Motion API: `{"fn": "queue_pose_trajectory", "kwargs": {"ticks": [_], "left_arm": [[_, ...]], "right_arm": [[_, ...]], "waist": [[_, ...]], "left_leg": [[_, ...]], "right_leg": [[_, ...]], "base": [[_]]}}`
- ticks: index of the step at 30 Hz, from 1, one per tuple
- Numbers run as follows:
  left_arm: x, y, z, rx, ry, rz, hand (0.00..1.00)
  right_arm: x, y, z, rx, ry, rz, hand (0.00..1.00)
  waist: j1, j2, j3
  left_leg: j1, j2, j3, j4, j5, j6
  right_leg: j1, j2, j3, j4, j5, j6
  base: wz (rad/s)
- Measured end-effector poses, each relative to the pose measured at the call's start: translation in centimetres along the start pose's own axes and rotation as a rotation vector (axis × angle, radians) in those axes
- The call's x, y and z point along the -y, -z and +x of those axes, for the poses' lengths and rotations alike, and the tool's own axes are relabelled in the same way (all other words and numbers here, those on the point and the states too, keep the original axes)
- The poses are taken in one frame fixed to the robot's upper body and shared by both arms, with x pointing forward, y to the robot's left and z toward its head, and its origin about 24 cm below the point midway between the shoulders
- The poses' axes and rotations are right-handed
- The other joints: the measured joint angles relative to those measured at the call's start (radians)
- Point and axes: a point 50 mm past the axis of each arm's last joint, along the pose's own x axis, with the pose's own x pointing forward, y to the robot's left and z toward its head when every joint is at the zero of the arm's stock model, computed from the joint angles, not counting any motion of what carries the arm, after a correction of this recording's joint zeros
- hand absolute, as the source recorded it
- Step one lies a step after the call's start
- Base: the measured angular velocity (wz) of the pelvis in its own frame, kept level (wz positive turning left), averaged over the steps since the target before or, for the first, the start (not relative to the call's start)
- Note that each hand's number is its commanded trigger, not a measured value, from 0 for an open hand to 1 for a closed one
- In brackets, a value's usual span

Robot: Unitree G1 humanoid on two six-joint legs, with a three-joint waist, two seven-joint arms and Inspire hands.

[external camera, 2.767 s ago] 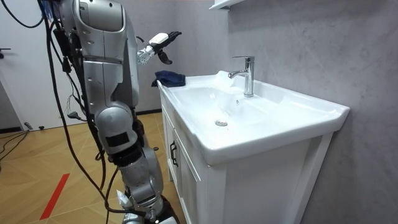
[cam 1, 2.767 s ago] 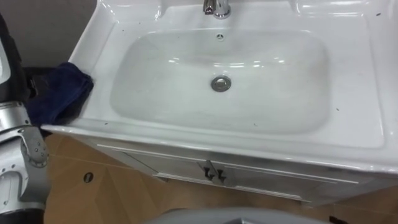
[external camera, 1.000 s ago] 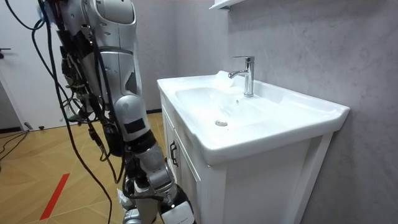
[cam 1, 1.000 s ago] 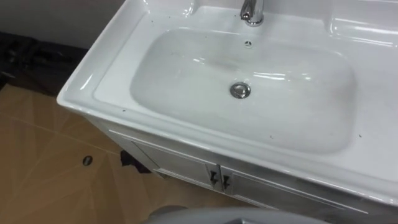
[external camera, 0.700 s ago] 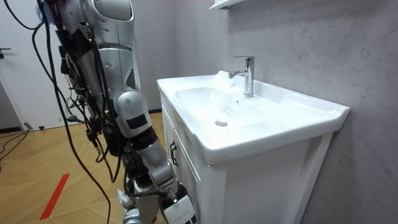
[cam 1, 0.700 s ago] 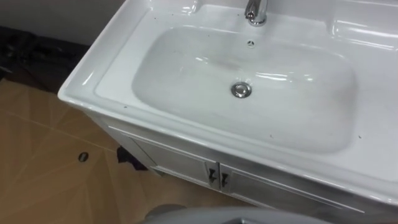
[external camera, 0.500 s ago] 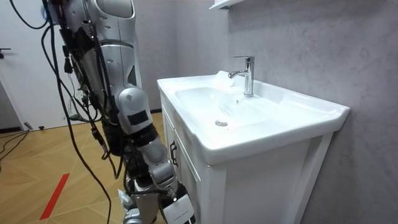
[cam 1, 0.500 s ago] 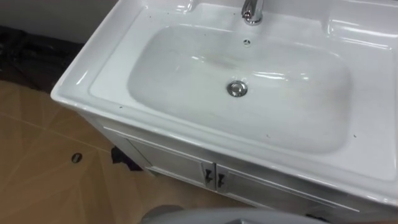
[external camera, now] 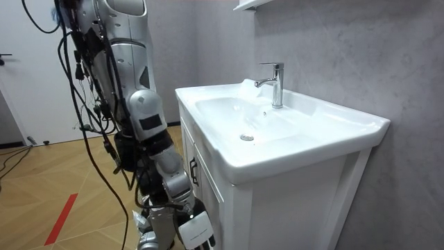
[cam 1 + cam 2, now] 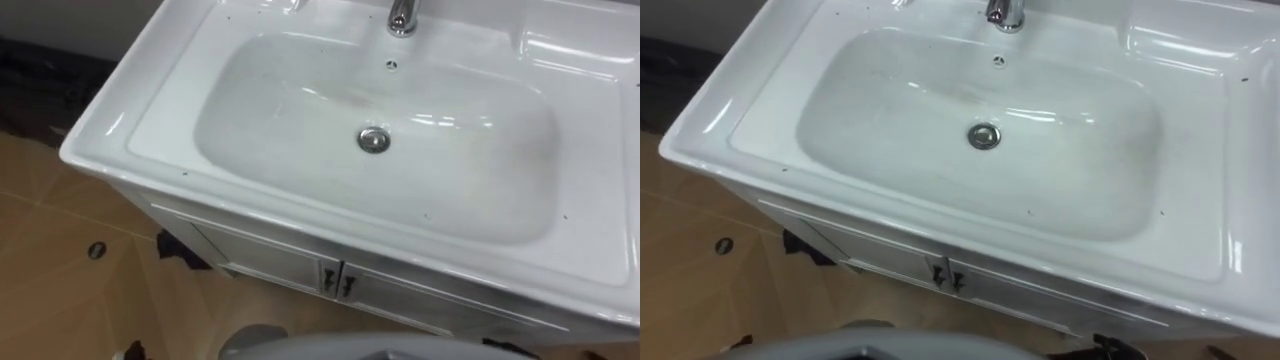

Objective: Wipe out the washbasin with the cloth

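**Standing at the Basin, Right Arm Hung Low**

Stood upright on the wooden floor [image 9: 41, 173] at the room view's left, close against the front of the white cabinet [image 9: 291, 208], body turned toward it. Hung the right arm straight down, with the right hand [image 9: 195, 230] low beside the cabinet's front, near the bottom edge of the room view. Could not tell from there whether open or closed.

Looked down from the head onto the basin [image 10: 260, 110]: white, oblong, sunk into the cabinet's top, directly ahead. Found the round metal drain [image 10: 374, 139] at the middle of the bowl. Found the small overflow hole [image 10: 391, 65] on the back wall above it. Found the chrome tap [image 10: 402, 15] upright on the rear edge, just behind that hole. Noted a shallow recessed ledge [image 10: 570, 45] to the right of the tap. Noted a scatter of tiny dark specks [image 10: 425, 213] along the front and left rims.

Below the front rim, made out two cabinet doors meeting at a pair of small dark handles [image 10: 335, 282], side by side. On the floor left of the cabinet, spotted a small dark round mark [image 10: 96, 250]. Nearer the cabinet's foot, spotted a dark irregular patch [image 10: 180, 250]. Could not tell the nature of either.

In the room view, saw a grey wall [image 9: 333, 48] behind the basin, the underside of a white shelf [image 9: 250, 4] above the tap, and a red stripe [image 9: 61, 219] on the floor, well apart from the cabinet.
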Motion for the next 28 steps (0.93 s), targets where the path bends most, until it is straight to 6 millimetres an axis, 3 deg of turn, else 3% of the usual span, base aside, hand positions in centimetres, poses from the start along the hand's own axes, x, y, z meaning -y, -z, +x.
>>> {"fn": "queue_pose_trajectory", "kwargs": {"ticks": [9,13,19,28], "left_arm": [[0.4,0.1,0.0,-0.017,0.033,0.114,0.00],[0.5,-1.0,0.2,0.008,0.046,0.179,0.00],[0.8,-1.6,0.2,0.027,0.070,0.250,0.00],[1.2,-1.0,0.2,-0.011,0.146,0.279,0.00]], "right_arm": [[0.1,-0.1,0.0,0.009,0.005,0.037,0.00],[0.0,-0.4,0.0,0.013,0.006,0.040,0.00],[-0.1,-0.2,0.0,0.014,0.012,0.081,0.00],[0.1,-0.2,0.0,0.017,0.023,0.121,0.00]], "waist": [[-0.020,0.004,-0.0030],[-0.029,0.005,-0.0033],[-0.031,0.010,-0.0035],[-0.037,0.031,-0.0035]], "left_leg": [[-0.012,-0.006,0.015,0.035,-0.019,0.036],[-0.012,-0.016,0.018,0.039,-0.020,0.056],[-0.013,-0.019,0.021,0.039,-0.021,0.074],[-0.010,-0.021,0.023,0.038,-0.019,0.080]], "right_leg": [[-0.010,-0.009,0.029,0.020,0.025,0.029],[-0.027,-0.019,0.065,0.037,0.034,0.040],[-0.036,-0.016,0.138,0.036,0.059,0.045],[-0.042,-0.012,0.188,0.035,0.068,0.044]], "base": [[-0.08],[-0.02],[0.00],[0.00]]}}
